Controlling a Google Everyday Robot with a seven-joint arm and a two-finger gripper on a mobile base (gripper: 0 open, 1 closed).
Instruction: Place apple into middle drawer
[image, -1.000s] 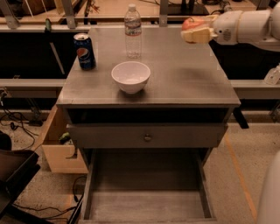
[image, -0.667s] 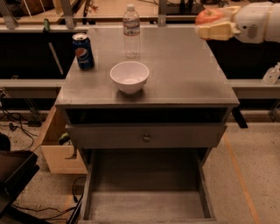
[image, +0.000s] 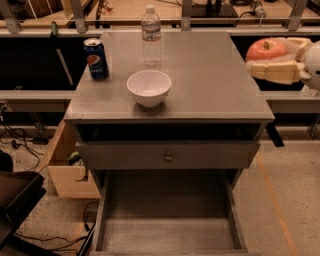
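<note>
The apple (image: 264, 49), red-orange with a yellowish blush, is held between the cream fingers (image: 272, 71) of my gripper (image: 261, 59). The gripper reaches in from the right edge and is shut on the apple. It hangs in the air just beyond the right edge of the cabinet top (image: 210, 75), well above tabletop height. The middle drawer (image: 167, 220) is pulled out at the bottom of the view, a wide grey box with a bare plank floor. It lies low and to the left of the gripper. Above it is a grey drawer front with a small round knob (image: 168, 157).
On the cabinet top stand a white bowl (image: 149, 87), a Pepsi can (image: 95, 59) at the left and a clear water bottle (image: 151, 36) at the back. A light wooden box (image: 67, 170) sits on the floor to the left. Cables lie at the lower left.
My gripper has carried the apple to the right and toward the camera, from above the cabinet top's back right corner to just past its right edge. Nothing else moved.
</note>
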